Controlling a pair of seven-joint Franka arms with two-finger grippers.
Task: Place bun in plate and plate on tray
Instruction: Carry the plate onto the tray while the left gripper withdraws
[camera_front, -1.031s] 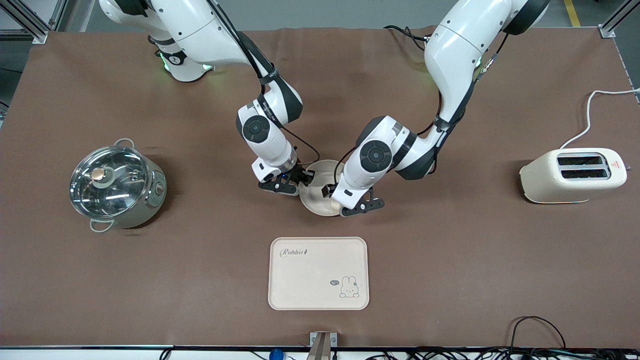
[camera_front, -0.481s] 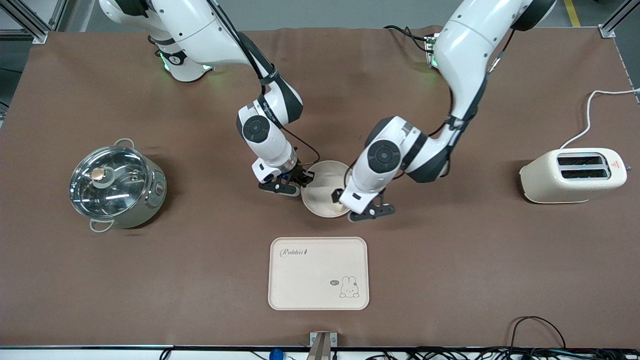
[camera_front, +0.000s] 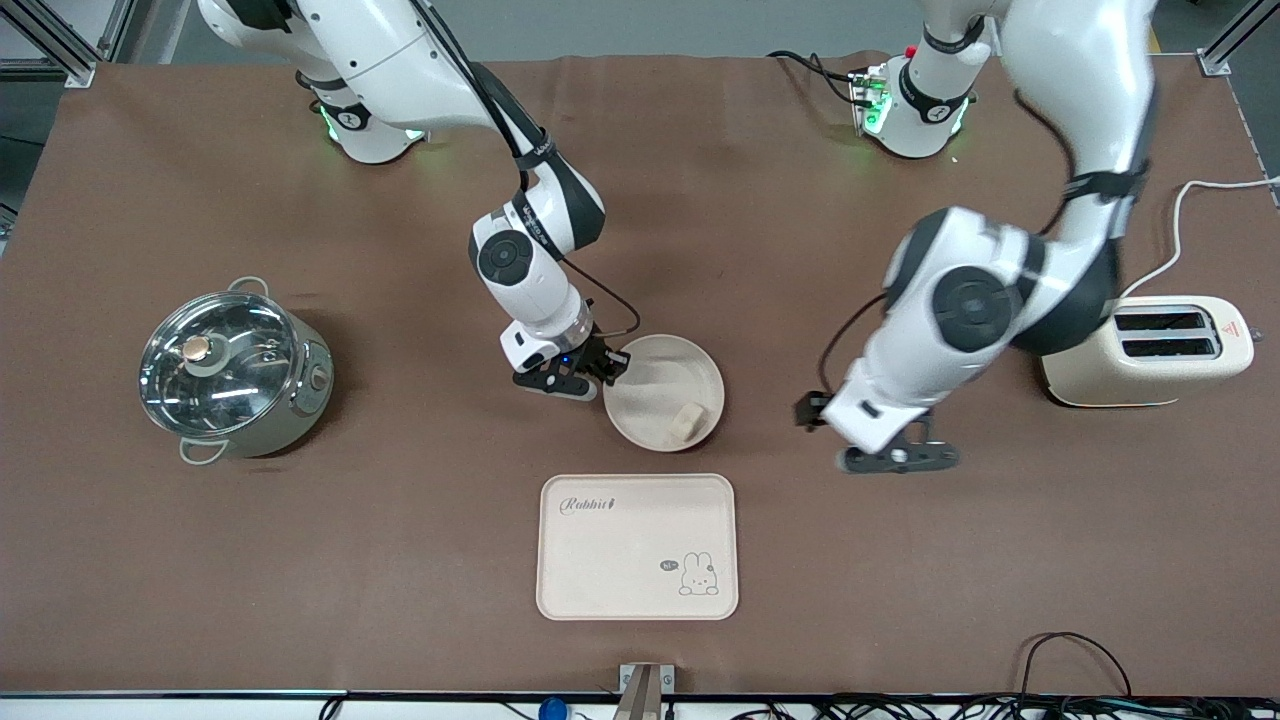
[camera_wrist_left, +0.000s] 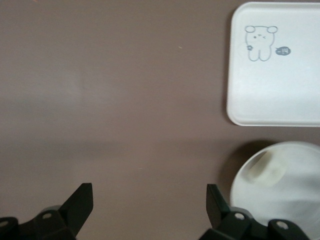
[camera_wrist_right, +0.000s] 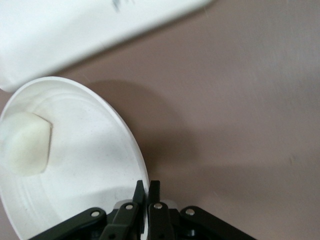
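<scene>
Two grippers, two roles now. The right gripper (camera_front: 608, 372), centre of the frame, is pinched closed on the rim of the plate (camera_front: 700, 365). The left gripper (camera_front: 897, 457) is spread wide and empty over bare surface (camera_front: 1000, 560), centre-right; half a second ago it hung at the plate. The bun (camera_front: 686, 420) now lies in the plate, so step one looks done. The tray (camera_front: 600, 570), lower centre, awaits the plate.

I count one bun (camera_front: 686, 421), one plate (camera_front: 700, 362), one tray (camera_front: 637, 560), one pot (camera_front: 236, 372) and one toaster (camera_front: 1146, 351). My own grippers number two, the left (camera_front: 898, 457) and the right (camera_front: 585, 377).
</scene>
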